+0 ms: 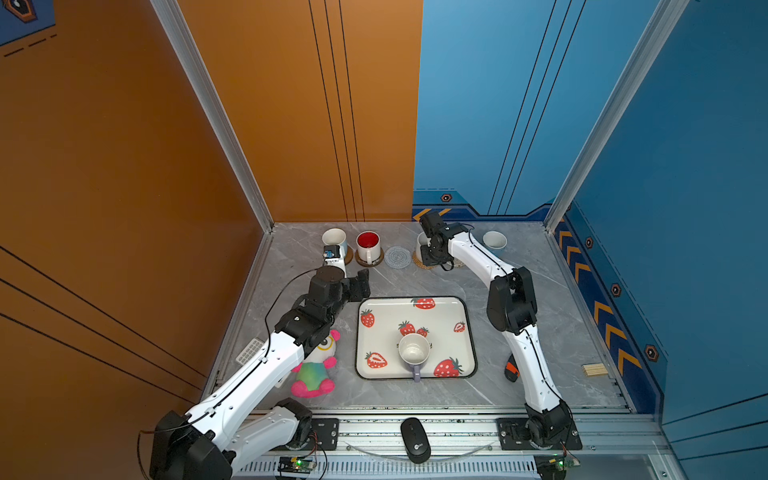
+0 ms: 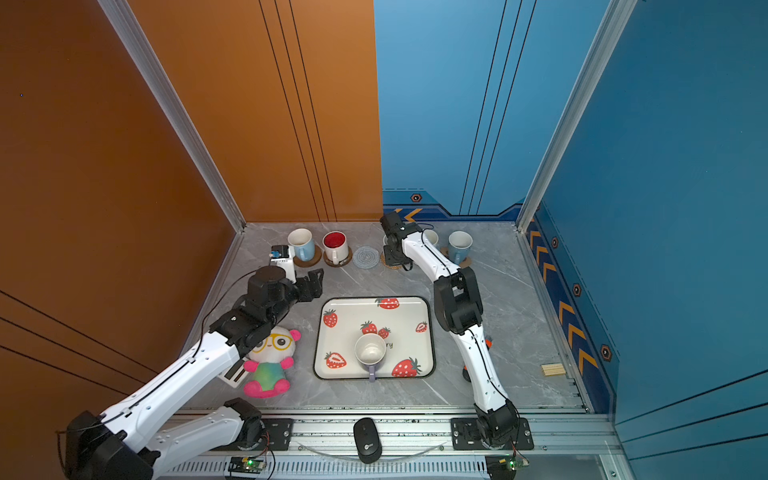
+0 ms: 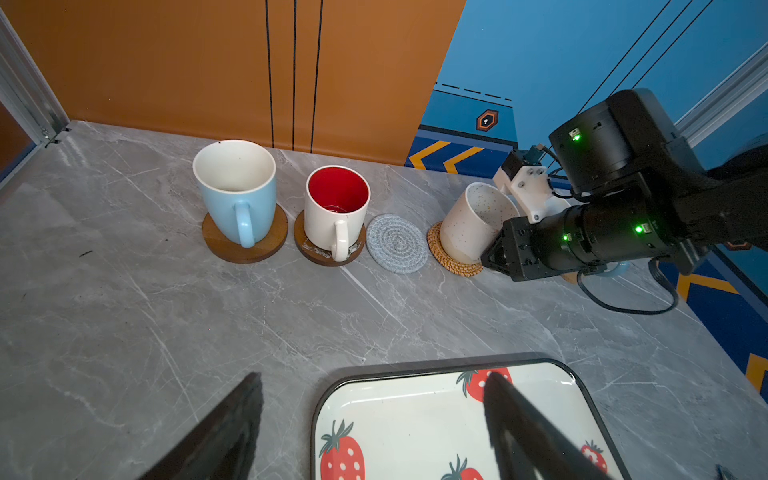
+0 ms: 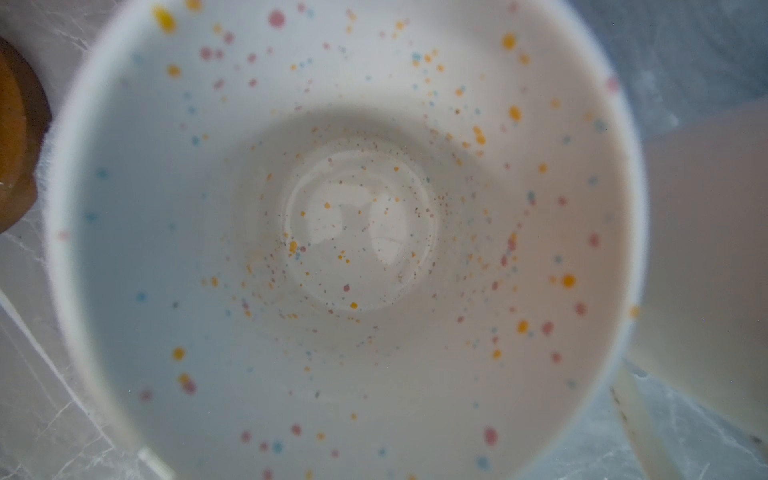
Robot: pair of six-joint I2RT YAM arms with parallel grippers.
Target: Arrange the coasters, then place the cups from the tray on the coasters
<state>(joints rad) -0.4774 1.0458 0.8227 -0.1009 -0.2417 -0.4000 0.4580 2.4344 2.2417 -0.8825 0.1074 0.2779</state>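
- The speckled white ceramic mug (image 3: 469,224) is sitting tilted on the tan round woven coaster (image 3: 451,259) in the far row. The right wrist view is looking straight down into it.
- The right gripper (image 3: 492,255) is pressing in at this mug's near side and seems to be clenched on it. Its fingertips are hiding behind the mug, so the exact hold is uncertain.
- Just beside it, the grey round woven coaster (image 3: 397,243) is lying bare.
- Further along, the white mug with the red inside (image 3: 336,212) is standing on a glossy brown disc coaster (image 3: 316,255). A light blue mug (image 3: 237,187) is standing on the second brown disc (image 3: 220,245).
- At the row's other end, a second light blue mug (image 2: 460,245) is resting on a tan flat coaster (image 2: 467,262). A plain white mug (image 2: 432,237) is peeking from behind the right arm, with its mat hidden.
- The lavender mug (image 1: 413,351) is standing alone on the white strawberry-print tray (image 1: 386,307).
- The left gripper (image 1: 358,286) is hovering spread wide and empty near the tray's far-left corner.
- The arranging is looking nearly finished. Four cups are looking placed and the fifth is being set down. Only the lavender one is waiting, probably for the grey mat.
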